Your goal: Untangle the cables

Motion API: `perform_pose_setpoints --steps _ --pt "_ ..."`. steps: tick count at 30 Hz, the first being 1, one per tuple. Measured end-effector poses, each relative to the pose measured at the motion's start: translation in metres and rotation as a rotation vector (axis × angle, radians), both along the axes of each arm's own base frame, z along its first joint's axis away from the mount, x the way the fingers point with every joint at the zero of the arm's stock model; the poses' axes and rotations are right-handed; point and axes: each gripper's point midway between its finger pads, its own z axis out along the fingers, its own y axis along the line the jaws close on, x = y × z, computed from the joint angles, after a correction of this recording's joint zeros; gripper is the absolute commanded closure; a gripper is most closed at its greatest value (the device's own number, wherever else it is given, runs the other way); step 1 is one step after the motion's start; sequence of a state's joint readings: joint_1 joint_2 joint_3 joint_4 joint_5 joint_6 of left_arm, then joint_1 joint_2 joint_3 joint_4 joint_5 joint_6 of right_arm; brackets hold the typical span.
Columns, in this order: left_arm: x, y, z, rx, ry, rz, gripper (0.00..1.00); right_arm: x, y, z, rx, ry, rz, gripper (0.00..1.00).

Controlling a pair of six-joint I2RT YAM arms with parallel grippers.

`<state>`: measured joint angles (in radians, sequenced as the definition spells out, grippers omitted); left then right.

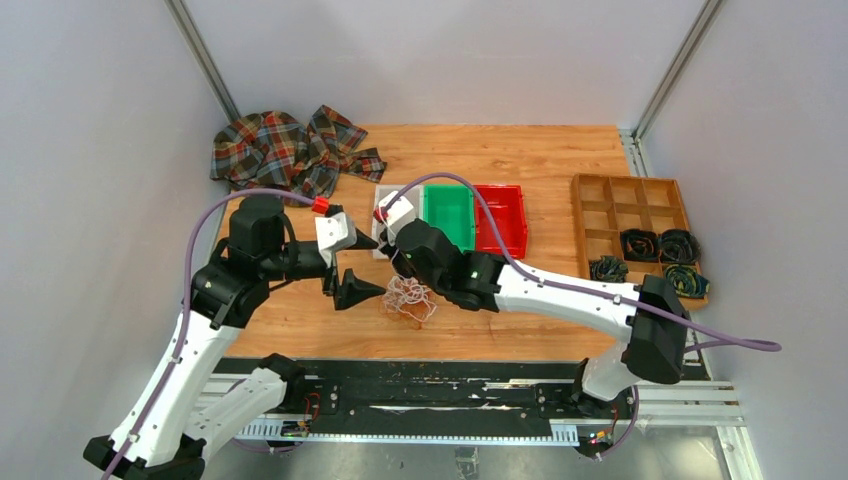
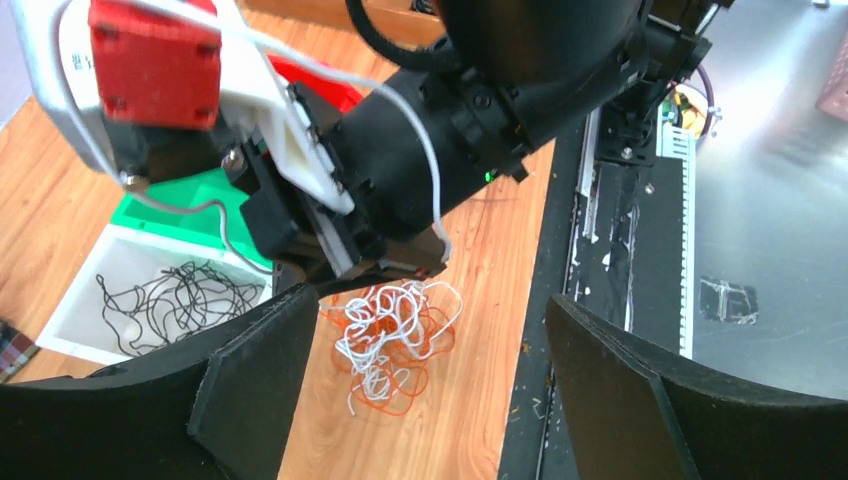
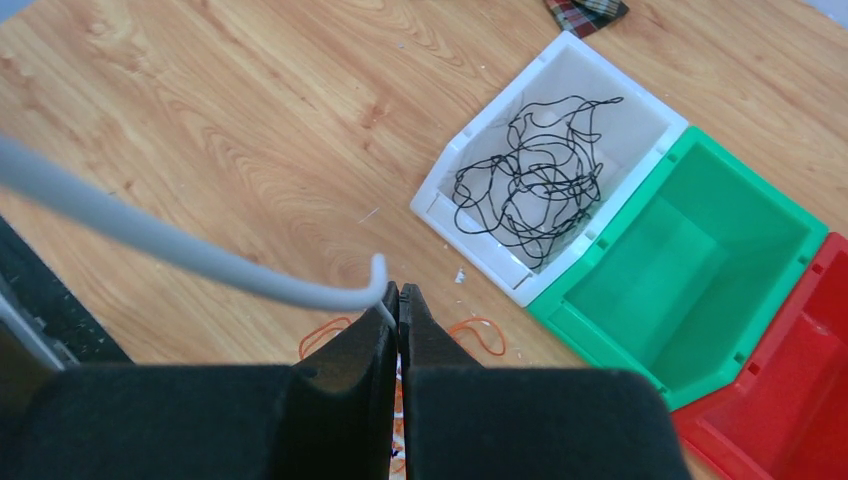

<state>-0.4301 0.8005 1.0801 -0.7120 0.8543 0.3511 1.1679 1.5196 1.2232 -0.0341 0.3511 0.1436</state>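
Robot lab: white-walled enclosure [image 1: 100, 100]

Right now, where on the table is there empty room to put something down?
Bare wood lies between the red bin and the wooden compartment tray, and along the back edge between the plaid cloth and that tray. It's crowded at the front middle, where the left pincer and right pincer hover at the cable tangle.

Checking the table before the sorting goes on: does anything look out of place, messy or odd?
A tangled clump of white and orange thin wires lies loose on the bare wooden table, while the black wires sit inside the white plastic bin. A crumpled plaid cloth lies heaped at the far left corner.
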Motion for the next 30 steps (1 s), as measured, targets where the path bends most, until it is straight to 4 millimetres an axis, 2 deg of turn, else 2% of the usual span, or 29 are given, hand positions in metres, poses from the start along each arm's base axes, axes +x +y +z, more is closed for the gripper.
perform_pose_setpoints --steps 6,10,14,17,20,26,30 --pt "0.004 -0.005 0.015 -0.074 0.023 0.043 0.17 0.010 -0.002 -0.001 -0.087 -0.021 -0.089 0.99" --pt "0.011 -0.005 0.019 -0.128 0.032 0.103 0.28 0.013 -0.007 0.003 -0.126 -0.041 -0.136 1.00" --pt "0.020 -0.002 0.021 -0.152 0.047 0.173 0.50 0.016 -0.007 0.007 -0.153 -0.062 -0.175 0.99" --pt "0.028 0.001 0.020 -0.148 0.038 0.219 0.77 0.016 -0.011 0.007 -0.171 -0.068 -0.192 1.00" --pt "0.035 0.004 0.018 -0.136 0.024 0.255 0.97 0.016 -0.013 0.006 -0.186 -0.073 -0.199 1.00" --pt "0.032 0.009 0.019 -0.107 -0.006 0.262 0.99 0.013 -0.010 0.005 -0.159 -0.082 -0.186 0.99" --pt "0.026 0.010 0.030 -0.086 -0.067 0.240 0.99 0.008 -0.005 0.012 -0.071 -0.090 -0.164 0.99"
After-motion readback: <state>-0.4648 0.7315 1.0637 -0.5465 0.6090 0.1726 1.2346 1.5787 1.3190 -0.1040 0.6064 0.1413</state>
